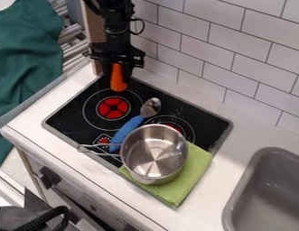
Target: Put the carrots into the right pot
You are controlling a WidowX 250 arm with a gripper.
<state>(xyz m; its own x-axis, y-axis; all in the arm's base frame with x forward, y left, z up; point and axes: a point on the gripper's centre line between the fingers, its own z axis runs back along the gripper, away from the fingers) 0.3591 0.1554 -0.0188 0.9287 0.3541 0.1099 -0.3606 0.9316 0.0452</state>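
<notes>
Carrot [119, 84], orange, tapered: clamped in jaws of black two-finger gripper [118, 75], presumably for dropping.
Pot [154, 155], silvery metal: set mouth-up on green cloth [192, 176].

Robot arm [117, 25], matt black throughout, built of blocky upper housings that narrow to a slimmer wrist section, with a thin black cable [143, 27] bowed out from one side in a rounded loop. Below the wrist, the black two-finger gripper [118, 80] comprises a wide, straight crossbar [133, 58], knobby and uneven in outline at its ends, and a pair of dark, flat-sided fingers [107, 72]; screws and surface markings are too small to tell.
</notes>
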